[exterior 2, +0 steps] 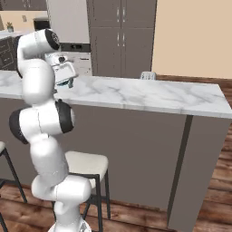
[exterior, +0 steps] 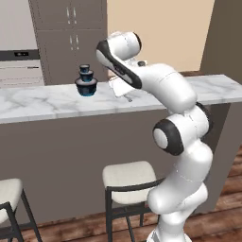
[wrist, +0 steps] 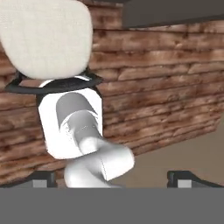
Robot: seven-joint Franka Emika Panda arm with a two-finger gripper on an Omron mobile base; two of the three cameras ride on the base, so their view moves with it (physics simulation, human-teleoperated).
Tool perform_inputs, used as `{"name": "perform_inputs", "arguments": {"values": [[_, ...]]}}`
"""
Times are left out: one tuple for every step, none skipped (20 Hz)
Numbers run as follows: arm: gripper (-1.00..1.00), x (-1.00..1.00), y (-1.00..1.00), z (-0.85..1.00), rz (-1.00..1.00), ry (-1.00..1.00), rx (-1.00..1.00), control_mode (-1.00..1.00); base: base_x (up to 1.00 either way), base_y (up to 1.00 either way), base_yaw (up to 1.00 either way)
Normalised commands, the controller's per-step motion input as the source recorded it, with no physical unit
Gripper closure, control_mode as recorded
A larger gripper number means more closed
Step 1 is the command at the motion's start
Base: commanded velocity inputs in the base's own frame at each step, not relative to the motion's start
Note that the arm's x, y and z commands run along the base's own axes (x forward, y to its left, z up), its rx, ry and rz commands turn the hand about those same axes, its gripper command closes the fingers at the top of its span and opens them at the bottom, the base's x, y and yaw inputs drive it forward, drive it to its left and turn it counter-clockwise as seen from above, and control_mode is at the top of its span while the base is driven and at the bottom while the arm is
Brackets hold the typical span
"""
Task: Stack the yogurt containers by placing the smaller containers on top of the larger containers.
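The yogurt containers point(exterior: 86, 81) stand as one stack on the marble counter point(exterior: 42, 101). The widest dark cup point(exterior: 86, 88), with its blue base, is at the bottom. The medium cup point(exterior: 86, 75) sits on it, and the tiny cup point(exterior: 85, 68) is on top. My gripper point(exterior: 126, 97) hangs over the counter's front part, a short way right of the stack and apart from it. In the hand view its fingertips point(wrist: 43, 178) stand wide apart, so the gripper point(wrist: 113, 179) is open and holds nothing. From the right base view my hand point(exterior 2: 63, 70) hides most of the stack; a blue bit point(exterior 2: 69, 84) peeks out.
Two pale stools point(exterior: 128, 176) point(exterior: 7, 189) stand under the counter's overhang, close to my base. The hand view looks down at a stool seat point(wrist: 43, 39) and the wooden floor point(wrist: 166, 87). Grey cabinets point(exterior: 71, 42) and an oven point(exterior: 19, 66) line the back wall.
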Motion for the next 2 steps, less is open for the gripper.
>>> {"name": "perform_inputs", "arguments": {"values": [[-1.0,-1.0,-0.13,-1.0,0.0,0.25,-0.43,-1.0,0.0,0.0,0.0],[-1.0,-1.0,-0.18,-1.0,0.0,0.18,-0.41,-1.0,0.0,0.0,0.0]]}}
